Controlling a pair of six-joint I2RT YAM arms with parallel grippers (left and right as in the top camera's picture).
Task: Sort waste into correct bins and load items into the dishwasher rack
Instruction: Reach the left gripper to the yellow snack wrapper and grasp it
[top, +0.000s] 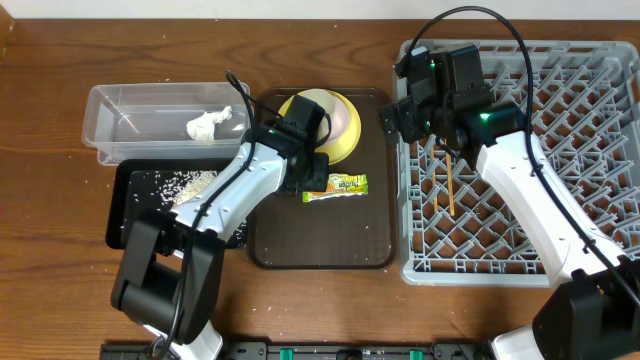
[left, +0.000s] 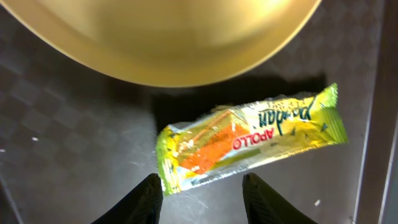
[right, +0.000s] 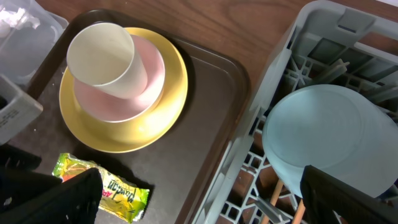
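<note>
The yellow-green snack wrapper (top: 337, 186) (left: 249, 140) lies flat on the brown tray (top: 320, 235). My left gripper (top: 312, 183) (left: 202, 194) hovers open at the wrapper's left end, its fingertips (left: 147, 198) just short of it. Behind the wrapper, the yellow plate (top: 345, 135) (right: 158, 118) carries a pale bowl (right: 146, 84) and a white cup (right: 102, 56). My right gripper (top: 398, 118) (right: 202, 199) stands wide open over the rack's left edge. Beside its right finger, the light blue bowl (right: 323, 134) sits in the grey rack (top: 560, 150). Two chopsticks (top: 450, 182) (right: 280, 196) lie in the rack.
A clear tub (top: 130, 125) at the back left holds a crumpled white tissue (top: 208, 123). In front of it, a black tray (top: 125, 215) holds scattered rice (top: 180, 183). Stray grains lie on the brown tray (top: 60, 250).
</note>
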